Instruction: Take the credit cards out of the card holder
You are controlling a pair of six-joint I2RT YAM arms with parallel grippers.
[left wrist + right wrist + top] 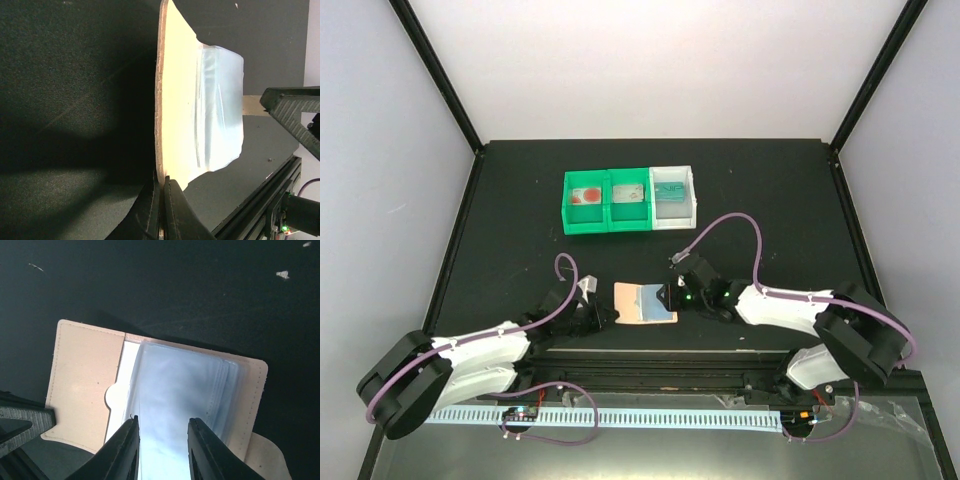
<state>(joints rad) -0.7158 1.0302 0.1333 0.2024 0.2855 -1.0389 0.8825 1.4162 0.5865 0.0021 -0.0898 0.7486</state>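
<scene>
The tan card holder (642, 302) lies open on the black table between my two grippers, its blue-grey clear sleeves facing up. My left gripper (604, 316) is shut on the holder's left edge (162, 179) and holds that flap (180, 100) up. My right gripper (671, 296) is open, and its fingertips straddle the clear sleeves (175, 385) from the right (163, 426). A white strip, possibly a card (128, 371), shows at the notch of the tan pocket (85, 370). Three cards lie in the bins: white with red (585, 195), grey (629, 192), teal (670, 190).
Two green bins (568, 215) and one white bin (694, 205) stand in a row at the back middle of the table. A black rail (260, 205) runs along the near table edge in front of the holder. Cables loop over both arms.
</scene>
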